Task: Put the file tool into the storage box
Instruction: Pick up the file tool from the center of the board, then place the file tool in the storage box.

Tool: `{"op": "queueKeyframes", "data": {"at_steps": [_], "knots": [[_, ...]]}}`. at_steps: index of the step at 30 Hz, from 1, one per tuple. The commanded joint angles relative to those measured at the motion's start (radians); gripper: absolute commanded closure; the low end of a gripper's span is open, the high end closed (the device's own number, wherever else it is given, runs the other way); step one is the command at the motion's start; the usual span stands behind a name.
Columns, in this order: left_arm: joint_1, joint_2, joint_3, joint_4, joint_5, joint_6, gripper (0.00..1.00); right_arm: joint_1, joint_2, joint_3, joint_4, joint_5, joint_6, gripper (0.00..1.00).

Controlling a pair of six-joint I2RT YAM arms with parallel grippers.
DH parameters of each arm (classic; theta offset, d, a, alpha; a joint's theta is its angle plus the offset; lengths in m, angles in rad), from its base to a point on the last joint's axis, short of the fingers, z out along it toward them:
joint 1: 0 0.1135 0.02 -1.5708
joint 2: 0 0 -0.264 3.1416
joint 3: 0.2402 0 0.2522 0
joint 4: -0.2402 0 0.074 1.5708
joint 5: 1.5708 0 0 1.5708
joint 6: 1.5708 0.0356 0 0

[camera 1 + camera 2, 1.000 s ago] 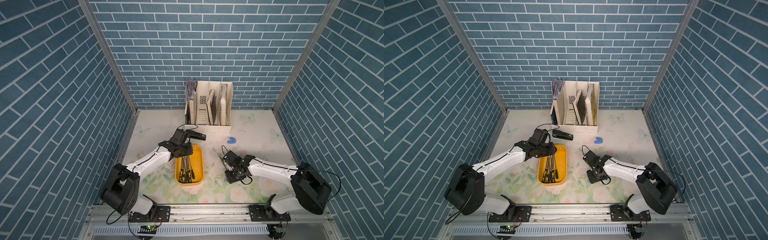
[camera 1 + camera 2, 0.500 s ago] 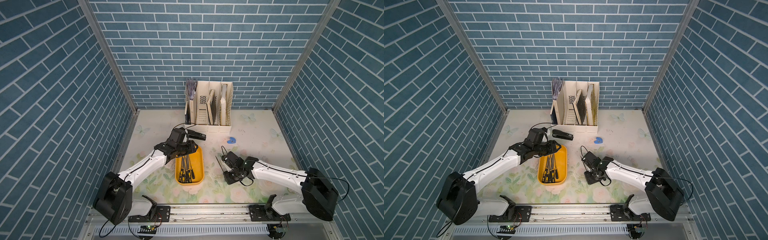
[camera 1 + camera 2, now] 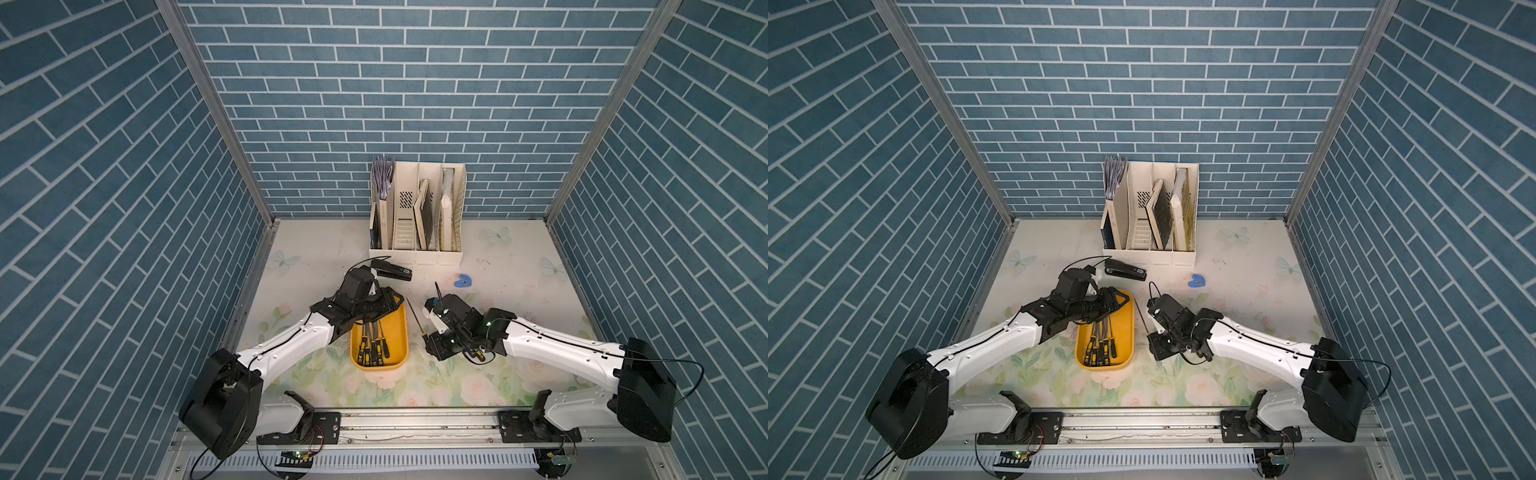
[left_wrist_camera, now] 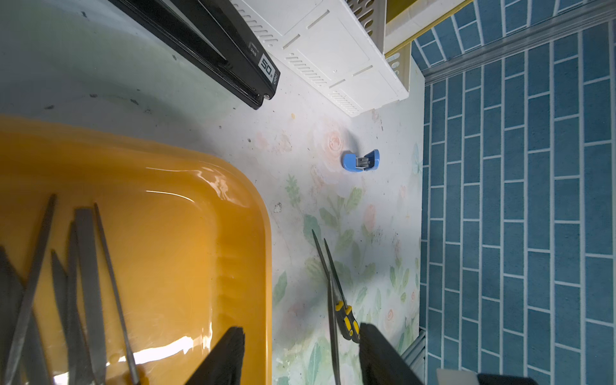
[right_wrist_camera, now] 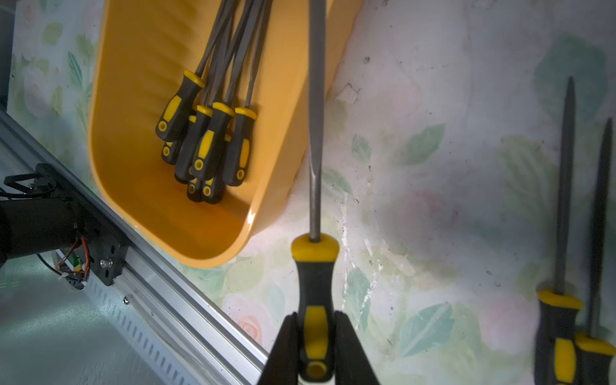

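Note:
The storage box (image 3: 400, 332) (image 3: 1127, 328) is a shallow yellow tray with several black-and-yellow files (image 5: 206, 143) in it. My right gripper (image 5: 315, 336) (image 3: 432, 345) is shut on the handle of a file tool (image 5: 316, 133) (image 3: 415, 319). It holds the file just right of the box, with the shaft pointing along the box's side. My left gripper (image 4: 300, 353) (image 3: 388, 305) hangs open and empty at the box's far end, one finger over the box and one over the table. Two more files (image 5: 563, 200) lie on the table beside my right gripper.
A black stapler (image 3: 392, 272) (image 4: 216, 50) lies just behind the box. A small blue object (image 3: 463, 281) (image 4: 361, 161) sits right of the stapler. A white file rack (image 3: 415, 216) (image 3: 1150, 216) with books stands at the back wall. Brick-patterned walls close in three sides.
My right gripper has shut on the file and shifted left toward the box. My left gripper has opened and moved a little right over the box's far end.

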Motion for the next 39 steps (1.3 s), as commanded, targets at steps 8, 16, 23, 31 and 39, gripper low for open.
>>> {"op": "queueKeyframes", "data": {"at_steps": [8,16,23,31,39], "knots": [[-0.055,0.05,0.004,0.04,-0.042,-0.033,0.52,0.027,0.06,0.077,0.03,-0.031,0.023,0.9],[-0.056,0.08,0.019,-0.034,-0.119,0.0,0.93,0.035,0.015,0.068,0.034,-0.063,0.048,0.87],[-0.032,0.054,0.053,-0.106,-0.153,0.044,1.0,0.034,-0.024,0.071,0.015,-0.058,0.029,0.28],[0.106,-0.017,0.039,-0.191,-0.155,0.143,1.0,-0.037,-0.098,0.078,-0.085,-0.021,-0.013,0.16],[0.095,0.125,0.072,-0.125,-0.121,0.174,1.0,-0.092,-0.134,0.011,-0.078,-0.035,-0.021,0.15]]}}
